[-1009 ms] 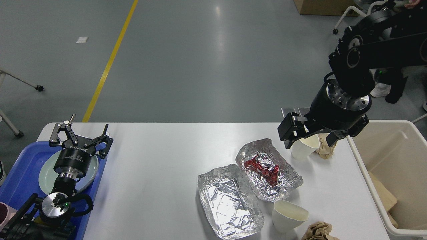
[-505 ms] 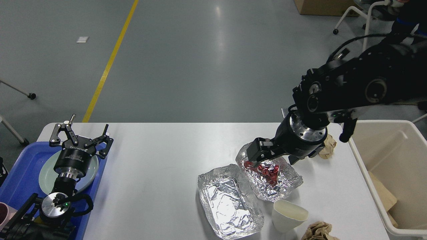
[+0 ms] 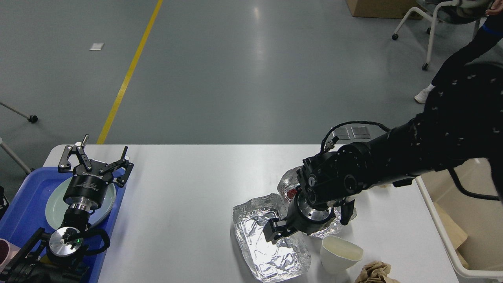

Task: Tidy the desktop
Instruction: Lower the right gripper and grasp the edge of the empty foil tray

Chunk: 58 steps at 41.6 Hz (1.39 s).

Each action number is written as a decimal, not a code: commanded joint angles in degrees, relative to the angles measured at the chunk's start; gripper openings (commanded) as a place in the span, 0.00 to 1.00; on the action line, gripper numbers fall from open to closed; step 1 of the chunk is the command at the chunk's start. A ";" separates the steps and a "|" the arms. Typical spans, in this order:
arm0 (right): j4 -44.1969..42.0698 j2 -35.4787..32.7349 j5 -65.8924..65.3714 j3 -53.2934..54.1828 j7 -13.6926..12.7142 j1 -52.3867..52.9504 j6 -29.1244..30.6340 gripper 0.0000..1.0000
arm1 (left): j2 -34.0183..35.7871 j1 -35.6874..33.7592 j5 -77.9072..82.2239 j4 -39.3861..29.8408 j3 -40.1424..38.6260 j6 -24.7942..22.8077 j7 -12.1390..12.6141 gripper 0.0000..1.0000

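The right gripper (image 3: 279, 232) has come down over the near, empty crumpled aluminium-foil tray (image 3: 269, 243), having stood half a second ago over the second foil tray holding red foil scraps (image 3: 292, 184), just behind the first, and a second ago at a paper cup by the cream plastic bin (image 3: 467, 220), right of the trays. That cup is no longer visible; the arm is hiding it. The empty tray appears the next target. The right gripper's fingers are dark and foreshortened; I cannot tell their opening, and nothing is visibly held. The left gripper (image 3: 94, 159) remains spread wide and empty over the blue plastic tray (image 3: 27, 196), far left of the foil trays. The white matte desktop (image 3: 188, 196) spans the frame, still carrying both trays, a white paper cup (image 3: 338, 259) and crumpled brown paper (image 3: 375, 272) to the right of the empty tray.
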 commanded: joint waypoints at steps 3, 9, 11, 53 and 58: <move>0.93 0.74 -0.33 5.01 -1.06 -1.32 -0.55 0.94 | 0.00 0.00 0.00 -0.01 0.00 0.00 0.00 0.96; 0.76 2.67 -0.50 5.10 -4.75 -4.66 -0.90 0.94 | 0.00 0.00 0.00 -0.01 0.00 0.00 0.00 0.96; 0.67 3.12 -0.50 5.27 -4.84 -5.01 -1.34 0.94 | 0.00 0.00 0.00 -0.01 0.00 0.00 0.00 0.96; -8.12 5.84 -3.75 11.34 -4.84 -22.32 -16.37 0.94 | 0.00 0.00 0.00 -0.01 0.00 0.00 0.00 0.96; -8.47 5.84 -6.57 11.34 -4.93 -23.38 -16.55 0.93 | 0.00 -0.09 0.00 -0.01 0.00 0.00 0.00 0.96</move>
